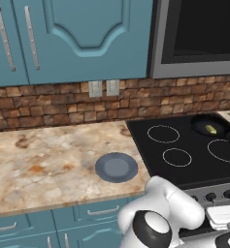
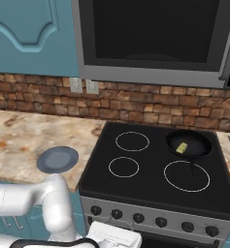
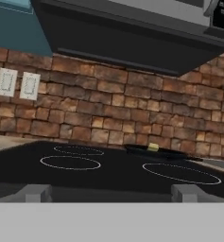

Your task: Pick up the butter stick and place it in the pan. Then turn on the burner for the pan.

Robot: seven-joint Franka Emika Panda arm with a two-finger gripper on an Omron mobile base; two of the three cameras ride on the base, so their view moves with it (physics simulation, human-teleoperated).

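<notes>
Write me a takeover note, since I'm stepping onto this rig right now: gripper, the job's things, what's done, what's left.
Gripper: open, holding nothing, low in front of the stove's front edge, facing the backsplash.
Butter stick: already lying in the pan, which sits on the back right burner of the stove.
Blue-grey plate: on the counter left of the stove.
Done: butter is in the pan.
Left: turn on the pan's burner with a knob on the front panel; which knob, I cannot tell.
</notes>
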